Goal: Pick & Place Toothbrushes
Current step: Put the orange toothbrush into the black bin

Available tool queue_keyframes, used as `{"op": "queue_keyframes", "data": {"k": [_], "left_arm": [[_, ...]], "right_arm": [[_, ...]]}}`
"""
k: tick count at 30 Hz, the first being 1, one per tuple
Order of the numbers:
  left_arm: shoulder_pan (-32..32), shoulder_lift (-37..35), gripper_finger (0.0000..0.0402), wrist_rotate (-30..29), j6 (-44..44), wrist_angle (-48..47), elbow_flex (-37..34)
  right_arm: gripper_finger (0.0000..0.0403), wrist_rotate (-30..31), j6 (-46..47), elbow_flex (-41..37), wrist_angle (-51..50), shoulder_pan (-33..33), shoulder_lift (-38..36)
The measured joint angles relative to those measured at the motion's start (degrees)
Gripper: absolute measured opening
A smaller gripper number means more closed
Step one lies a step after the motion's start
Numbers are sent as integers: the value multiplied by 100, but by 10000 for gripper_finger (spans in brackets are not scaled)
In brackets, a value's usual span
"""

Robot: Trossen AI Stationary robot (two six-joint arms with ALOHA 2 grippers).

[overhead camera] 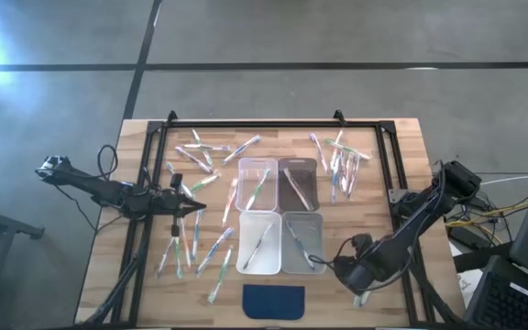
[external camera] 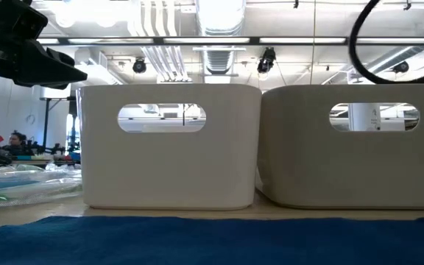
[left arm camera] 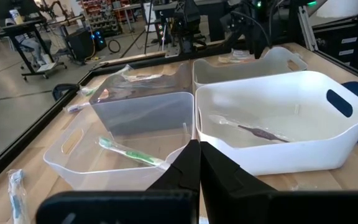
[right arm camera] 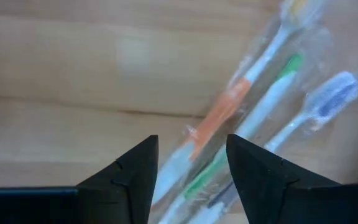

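Three wrapped toothbrushes (right arm camera: 247, 118), with orange, green and blue accents, lie side by side on the wood near the table's front right corner (overhead camera: 361, 295). My right gripper (right arm camera: 191, 174) points down over them, open. One finger stands on each side of the orange and green ones, and I see no touch. My left gripper (left arm camera: 197, 171) hovers shut at the left of the four bins (overhead camera: 278, 215), holding nothing. Single toothbrushes lie in the bins, a green one (left arm camera: 132, 155) in the clear bin and a dark one (left arm camera: 253, 132) in the white bin.
More toothbrushes lie scattered left of the bins (overhead camera: 195, 247), behind them (overhead camera: 209, 151) and at the back right (overhead camera: 340, 163). A dark blue pad (overhead camera: 274, 301) lies at the front edge. A black frame (overhead camera: 397, 174) borders the table.
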Motion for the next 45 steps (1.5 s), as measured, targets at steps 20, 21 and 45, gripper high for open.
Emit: {"op": "queue_keyframes", "data": {"k": [20,21,45], "left_arm": [[-4,0,5,0,0,0,0],[-4,0,5,0,0,0,0],[-4,0,5,0,1,2,0]], "right_arm": [[191,151,-100,-523,941,23,2],[190,153,-104,-525,939,23,2],[21,252,-170,-663,1179,20,-4]]}}
